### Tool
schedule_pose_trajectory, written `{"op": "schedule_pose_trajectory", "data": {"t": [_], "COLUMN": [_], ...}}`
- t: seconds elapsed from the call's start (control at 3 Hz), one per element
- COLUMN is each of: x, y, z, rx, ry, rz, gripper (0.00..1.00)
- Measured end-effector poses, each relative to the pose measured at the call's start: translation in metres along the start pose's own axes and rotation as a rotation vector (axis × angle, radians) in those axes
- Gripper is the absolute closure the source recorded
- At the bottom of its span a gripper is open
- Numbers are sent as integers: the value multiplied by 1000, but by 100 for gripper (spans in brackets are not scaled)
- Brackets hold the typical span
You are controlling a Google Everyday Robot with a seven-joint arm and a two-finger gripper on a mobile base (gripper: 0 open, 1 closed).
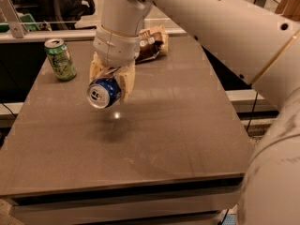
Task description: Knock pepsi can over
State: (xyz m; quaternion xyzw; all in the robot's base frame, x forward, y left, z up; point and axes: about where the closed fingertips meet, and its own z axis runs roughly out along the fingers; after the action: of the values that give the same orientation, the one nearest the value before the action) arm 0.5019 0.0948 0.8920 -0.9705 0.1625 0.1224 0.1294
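The dark blue pepsi can [103, 92] is held on its side, its silver end facing the camera, a little above the brown table [154, 139]. My gripper [111, 81] is shut on the can, with its cream fingers [127, 80] on either side of it. The can's shadow lies on the table just below. The white arm comes down from the upper right.
A green can [60, 59] stands upright at the table's back left. A crumpled snack bag [151, 43] lies at the back, behind the gripper. The table's front edge is near the bottom of the view. A counter and dark objects are behind the table.
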Motion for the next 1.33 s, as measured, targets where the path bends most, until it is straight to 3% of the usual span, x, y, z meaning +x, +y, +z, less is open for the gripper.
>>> {"op": "schedule_pose_trajectory", "data": {"t": [0.33, 0.67, 1.0, 1.33], "x": [-5, -7, 3, 17], "y": [-7, -4, 10, 20], "z": [3, 8, 24, 35], "rx": [-52, -114, -207, -266], "ry": [65, 184, 309, 389], "rz": [-196, -366, -456, -482], "gripper": [100, 100, 100, 100]}}
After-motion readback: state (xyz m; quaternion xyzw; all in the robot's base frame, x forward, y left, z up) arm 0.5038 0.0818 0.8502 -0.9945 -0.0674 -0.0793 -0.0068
